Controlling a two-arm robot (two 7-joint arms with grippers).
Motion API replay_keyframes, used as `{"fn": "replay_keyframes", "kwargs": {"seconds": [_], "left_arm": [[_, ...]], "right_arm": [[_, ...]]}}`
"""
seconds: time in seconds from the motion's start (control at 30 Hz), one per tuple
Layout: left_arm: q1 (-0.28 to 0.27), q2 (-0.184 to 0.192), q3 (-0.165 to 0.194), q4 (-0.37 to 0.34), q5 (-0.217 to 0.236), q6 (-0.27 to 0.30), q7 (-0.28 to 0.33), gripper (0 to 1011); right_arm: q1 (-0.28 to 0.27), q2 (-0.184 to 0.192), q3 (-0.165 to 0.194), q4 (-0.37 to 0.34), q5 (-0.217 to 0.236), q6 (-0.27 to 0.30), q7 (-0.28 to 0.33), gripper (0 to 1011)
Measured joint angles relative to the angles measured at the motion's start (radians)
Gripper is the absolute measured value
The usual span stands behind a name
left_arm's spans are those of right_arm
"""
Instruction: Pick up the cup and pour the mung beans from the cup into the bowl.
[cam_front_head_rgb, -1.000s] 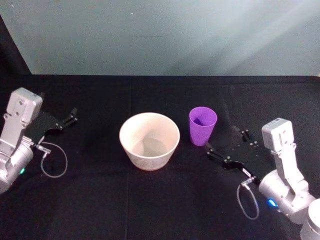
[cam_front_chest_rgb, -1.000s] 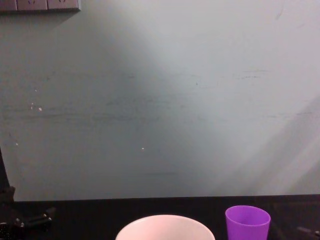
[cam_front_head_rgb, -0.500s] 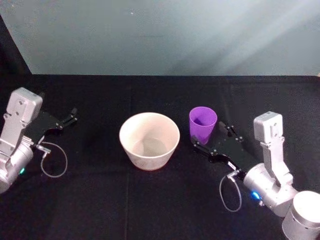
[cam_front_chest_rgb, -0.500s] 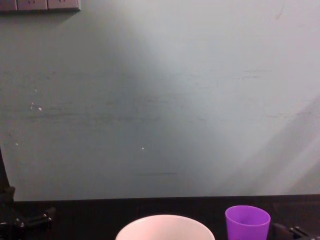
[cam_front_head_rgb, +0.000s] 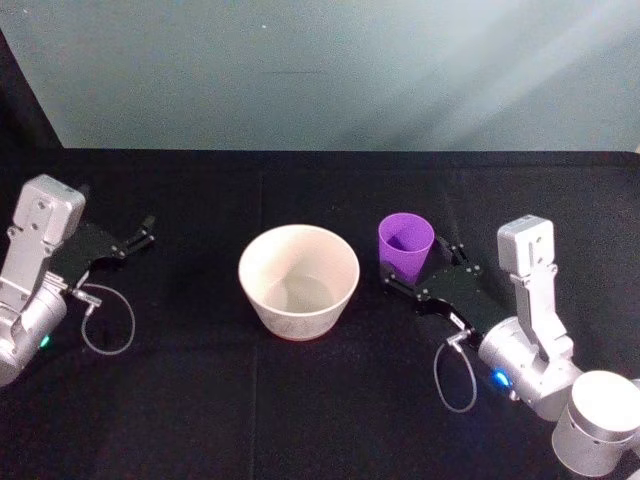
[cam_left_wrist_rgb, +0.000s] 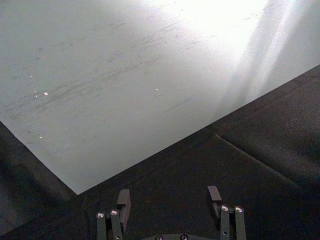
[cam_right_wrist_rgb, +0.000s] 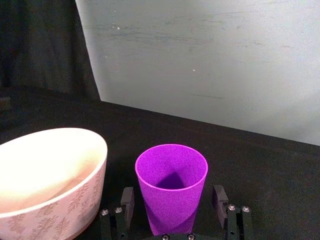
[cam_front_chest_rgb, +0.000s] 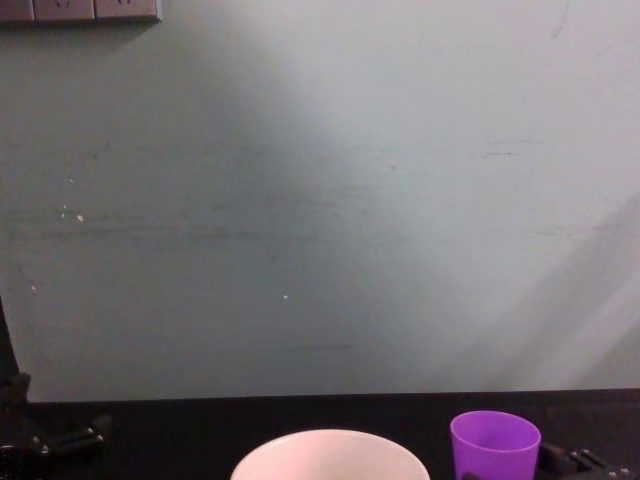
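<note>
A black table (cam_front_head_rgb: 300, 420) carried a wide pale bowl (cam_front_head_rgb: 262, 300), which had not moved and showed no beans inside. The right gripper (cam_front_head_rgb: 417, 268), a second earlier well to the right of the bowl, had slid in toward it. Its fingers (cam_right_wrist_rgb: 127, 199) were spread apart on either side of the small purple cup (cam_front_head_rgb: 405, 248), with a thin gap at each wall and nothing yet held. The cup stood upright just right of the bowl, in the same spot as before. The approach looked nearly finished, so closing on the cup was probably next, and pouring had not begun. The left gripper (cam_front_head_rgb: 143, 232) sat parked far left of the bowl, fingers spread and empty.
</note>
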Motion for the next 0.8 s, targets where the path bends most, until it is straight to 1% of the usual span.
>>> {"fn": "replay_keyframes", "kwargs": {"seconds": [0.37, 0.8], "left_arm": [[0.0, 0.0, 0.0, 0.0, 0.0, 0.0, 0.0, 1000], [0.0, 0.0, 0.0, 0.0, 0.0, 0.0, 0.0, 1000]], "right_arm": [[0.032, -0.041, 0.016, 0.052, -0.016, -0.001, 0.029, 1002], [0.059, -0.076, 0.036, 0.096, -0.032, -0.002, 0.05, 1003]]}}
